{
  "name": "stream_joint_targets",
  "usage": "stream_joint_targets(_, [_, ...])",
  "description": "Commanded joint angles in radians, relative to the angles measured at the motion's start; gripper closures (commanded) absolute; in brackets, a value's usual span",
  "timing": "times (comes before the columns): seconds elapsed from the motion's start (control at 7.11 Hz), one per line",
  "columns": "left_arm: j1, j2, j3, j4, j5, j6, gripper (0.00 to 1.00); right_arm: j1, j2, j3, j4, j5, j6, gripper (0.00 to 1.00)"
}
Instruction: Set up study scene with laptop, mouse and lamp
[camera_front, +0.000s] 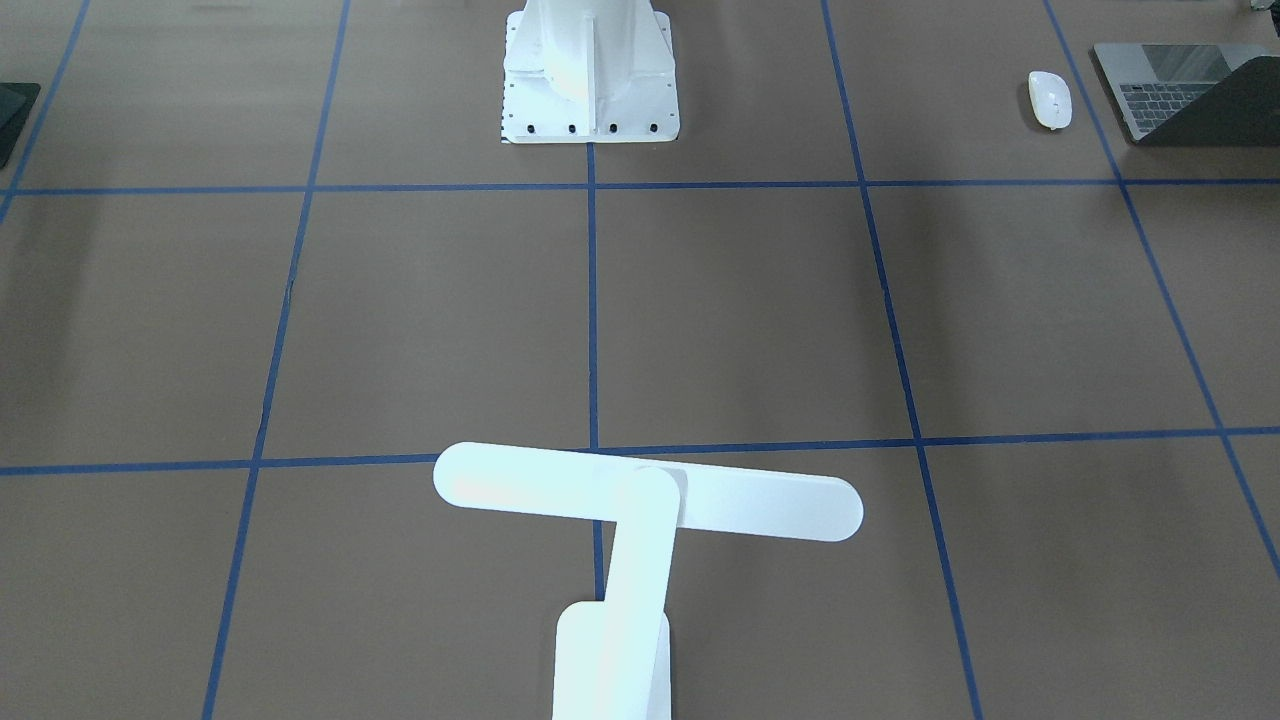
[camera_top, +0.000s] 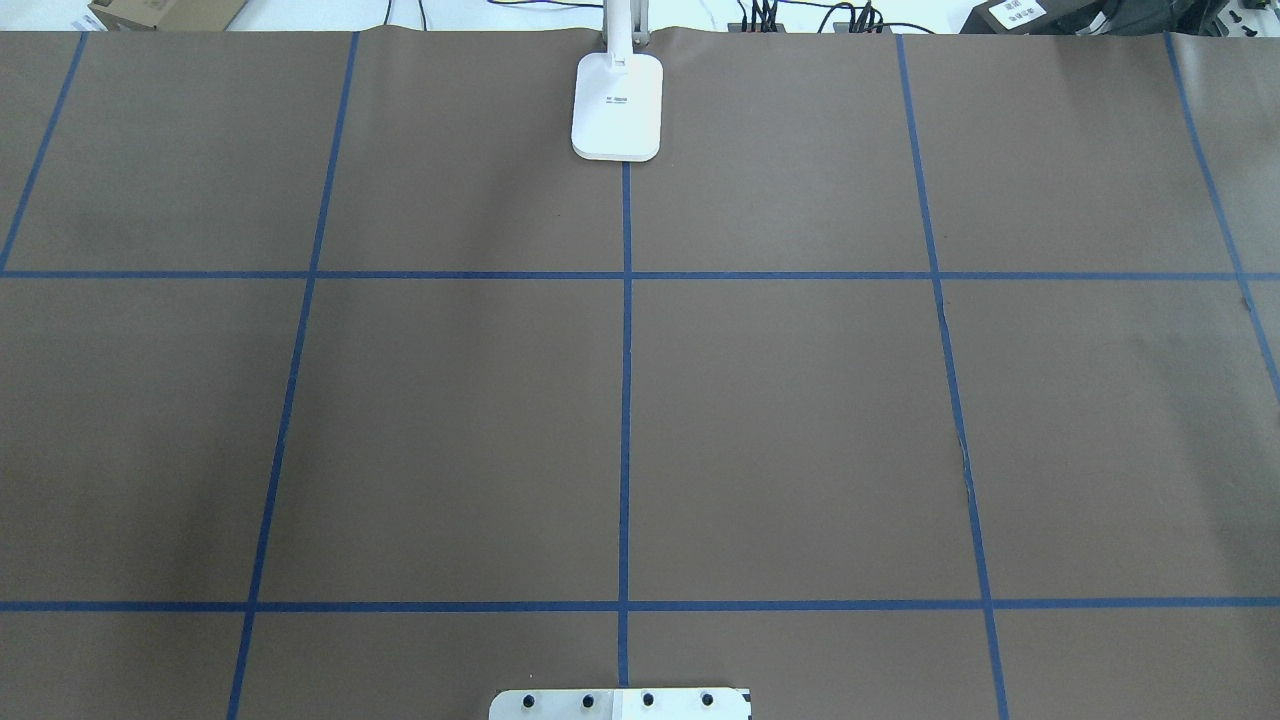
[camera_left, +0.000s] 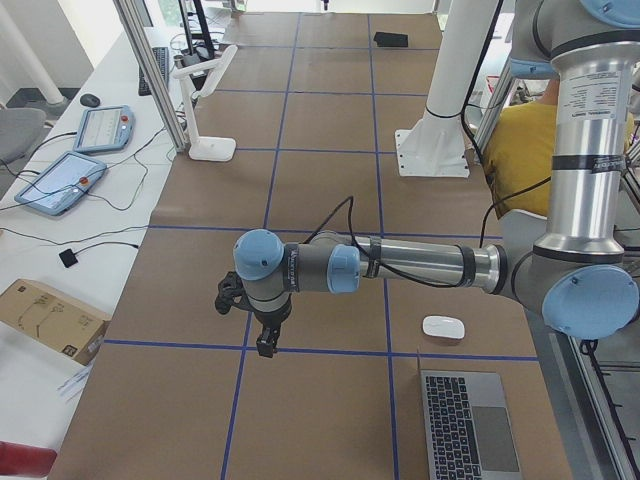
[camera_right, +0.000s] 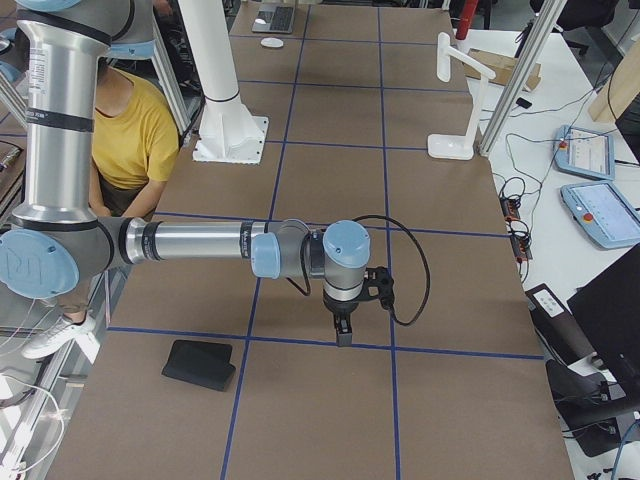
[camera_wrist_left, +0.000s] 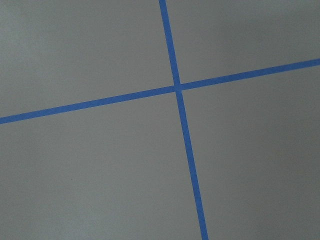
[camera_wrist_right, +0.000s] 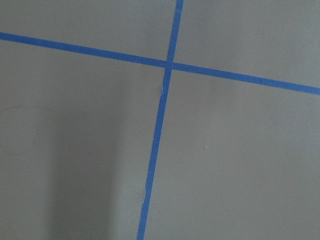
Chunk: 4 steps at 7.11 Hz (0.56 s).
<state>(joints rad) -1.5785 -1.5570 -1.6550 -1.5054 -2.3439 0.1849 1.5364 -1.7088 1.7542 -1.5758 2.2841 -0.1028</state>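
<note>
Laptop (camera_front: 1160, 100) + mouse (camera_front: 1050, 100) sit side by side at the left end of the worktop (camera_top: 450, 420), robot side; lamp (camera_front: 650, 495) at far-edge centre. Left gripper (camera_left: 265, 345) and right gripper (camera_right: 343, 335) hover mid-worktop, jaws' state can't tell. Risks, imo: glossy mouse slips out, laptop lid swings when lifted, tall lamp tips if pushed high. Label (camera_top: 619, 100) on lamp base is unreadable.

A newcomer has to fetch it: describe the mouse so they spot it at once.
From the white bolted pedestal, look toward the table end on the robot's left, where an open dark-grey metal laptop sits. Beside it, not touching, lies the small glossy white oval mouse, far smaller and paler.
</note>
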Motion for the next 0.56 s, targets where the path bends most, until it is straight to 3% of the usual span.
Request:
stream_joint_targets(0.0, [0.0,0.0,0.003,-0.028,0.004,-0.002,0.0,-0.001,0.0,-0.001,0.002,0.002,0.002,0.0])
stream_joint_targets(0.42, [-0.002,-0.008,-0.003,-0.042,0.005,0.001,0.0,0.001,0.0,-0.002,0.002,0.0,0.002,0.0])
